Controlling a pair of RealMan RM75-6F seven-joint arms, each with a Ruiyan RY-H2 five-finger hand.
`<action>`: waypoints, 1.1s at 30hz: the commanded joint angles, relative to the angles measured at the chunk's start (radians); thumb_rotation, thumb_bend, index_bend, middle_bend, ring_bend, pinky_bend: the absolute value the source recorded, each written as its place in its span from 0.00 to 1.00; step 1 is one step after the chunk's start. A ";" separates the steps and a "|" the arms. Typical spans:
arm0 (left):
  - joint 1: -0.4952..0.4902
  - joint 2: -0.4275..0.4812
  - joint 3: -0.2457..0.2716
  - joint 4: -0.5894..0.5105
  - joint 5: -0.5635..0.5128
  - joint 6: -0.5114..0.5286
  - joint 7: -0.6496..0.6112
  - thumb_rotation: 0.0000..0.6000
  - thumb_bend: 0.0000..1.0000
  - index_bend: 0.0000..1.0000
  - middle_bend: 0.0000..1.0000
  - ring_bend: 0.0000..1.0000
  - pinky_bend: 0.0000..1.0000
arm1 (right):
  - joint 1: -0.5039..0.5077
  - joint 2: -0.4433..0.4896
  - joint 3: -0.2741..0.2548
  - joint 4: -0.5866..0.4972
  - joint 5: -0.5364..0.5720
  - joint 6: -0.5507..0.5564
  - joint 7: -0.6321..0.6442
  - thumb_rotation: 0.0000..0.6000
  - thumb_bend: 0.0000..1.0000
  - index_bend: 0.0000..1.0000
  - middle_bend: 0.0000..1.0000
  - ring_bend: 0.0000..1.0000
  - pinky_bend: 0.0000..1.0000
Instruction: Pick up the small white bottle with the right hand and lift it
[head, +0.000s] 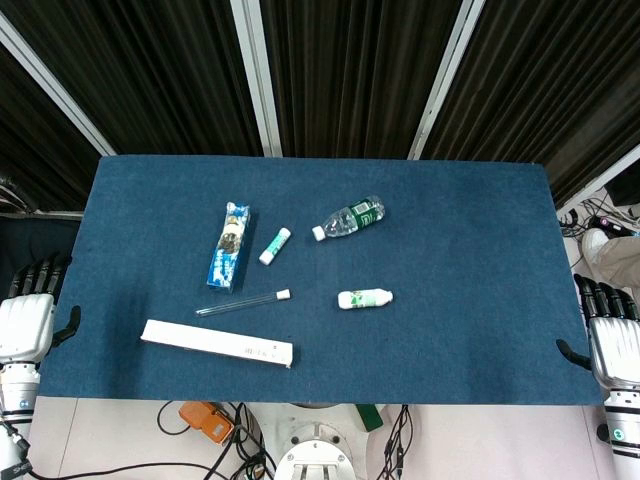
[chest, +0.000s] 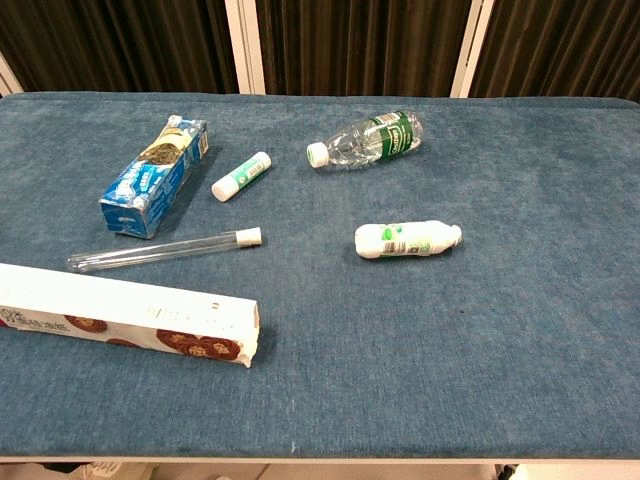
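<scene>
Both hands sit off the worktop (head: 480, 300) edges, fingers apart, empty: left hand (head: 28, 318), right hand (head: 612, 340), partly cropped. Small white bottle (head: 365, 298) lies untouched; label unreadable.

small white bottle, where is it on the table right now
The small white plastic bottle with a green label lies on its side near the middle of the blue table mat, nearer the robot than the clear water bottle and right of the glass tube.

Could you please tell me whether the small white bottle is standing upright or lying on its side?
Lying on its side: the small white bottle rests lengthwise on the blue table mat.
</scene>
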 joint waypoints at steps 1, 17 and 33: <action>0.000 0.000 -0.001 0.000 -0.001 -0.001 -0.002 1.00 0.43 0.07 0.00 0.02 0.07 | 0.000 0.000 0.001 0.001 0.001 0.000 0.001 1.00 0.27 0.08 0.19 0.18 0.19; 0.000 -0.004 -0.002 -0.002 -0.003 0.000 0.002 1.00 0.43 0.07 0.00 0.02 0.07 | 0.001 0.001 -0.003 -0.002 0.000 -0.006 0.003 1.00 0.27 0.08 0.19 0.18 0.19; -0.002 -0.009 -0.004 0.001 -0.006 0.001 0.009 1.00 0.43 0.07 0.00 0.02 0.07 | 0.304 -0.062 0.042 -0.024 0.034 -0.452 -0.020 1.00 0.27 0.14 0.23 0.21 0.20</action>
